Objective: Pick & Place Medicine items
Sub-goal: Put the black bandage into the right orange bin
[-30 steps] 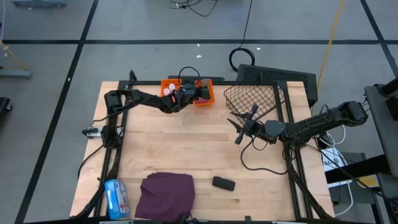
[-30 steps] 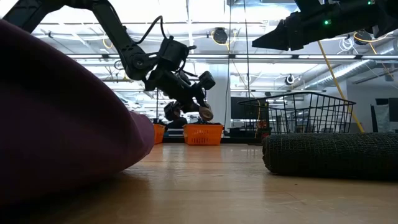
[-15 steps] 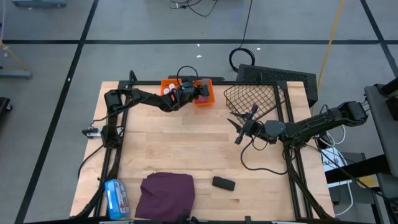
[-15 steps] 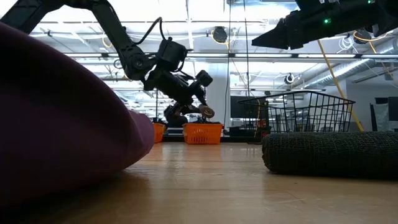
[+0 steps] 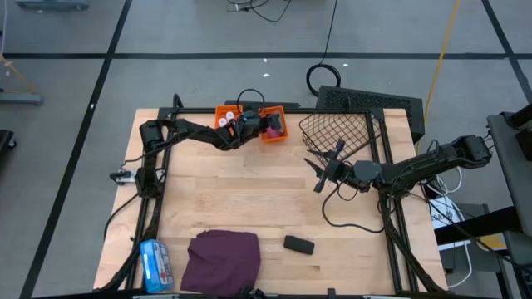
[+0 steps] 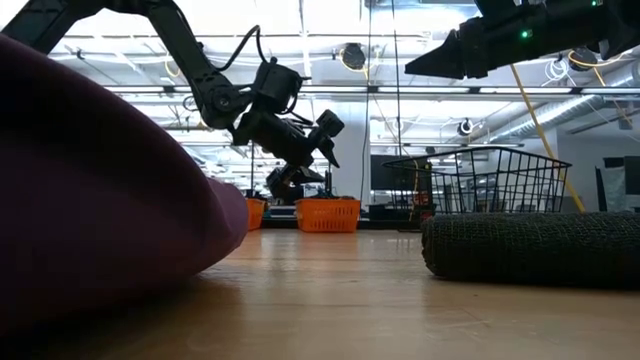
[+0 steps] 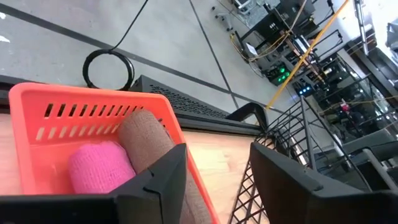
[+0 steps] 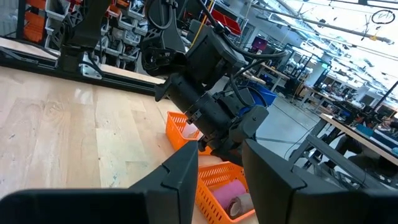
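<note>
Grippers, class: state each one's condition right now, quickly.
Left gripper: open, holding nothing, above the orange basket.
Right gripper: open, holding nothing, beside the wire basket.

I find no legible text, label, brand or number in any view; blue-and-white packet (image 5: pixel 155 264) print too small to read.
</note>
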Tool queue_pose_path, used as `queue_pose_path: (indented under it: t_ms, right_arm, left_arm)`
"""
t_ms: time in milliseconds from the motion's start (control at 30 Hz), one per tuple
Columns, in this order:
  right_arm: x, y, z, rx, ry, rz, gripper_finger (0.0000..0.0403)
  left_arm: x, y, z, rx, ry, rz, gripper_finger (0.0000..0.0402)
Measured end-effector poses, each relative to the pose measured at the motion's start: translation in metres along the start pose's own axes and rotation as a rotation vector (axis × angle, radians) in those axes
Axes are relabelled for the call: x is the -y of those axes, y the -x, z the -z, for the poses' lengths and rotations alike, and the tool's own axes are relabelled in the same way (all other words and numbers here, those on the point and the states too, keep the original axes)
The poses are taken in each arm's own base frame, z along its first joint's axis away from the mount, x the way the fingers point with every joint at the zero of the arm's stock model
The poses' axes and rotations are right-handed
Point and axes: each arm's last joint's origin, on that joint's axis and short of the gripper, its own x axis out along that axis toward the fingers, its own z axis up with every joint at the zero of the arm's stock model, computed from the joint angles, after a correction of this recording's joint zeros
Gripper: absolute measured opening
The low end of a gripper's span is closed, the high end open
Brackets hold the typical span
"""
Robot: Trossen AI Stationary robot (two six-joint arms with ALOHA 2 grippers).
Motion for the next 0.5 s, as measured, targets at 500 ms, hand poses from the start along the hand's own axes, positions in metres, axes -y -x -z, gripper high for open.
queue_pose_path:
  t_ms: [500]
  right_arm:
    - [-0.012, 0.009, -0.005, 0.032, -0.019, -0.068, 0.012]
  left_arm:
    - [0.056, 0.051, -0.041, -0.406, -0.351, 0.568, 0.0182]
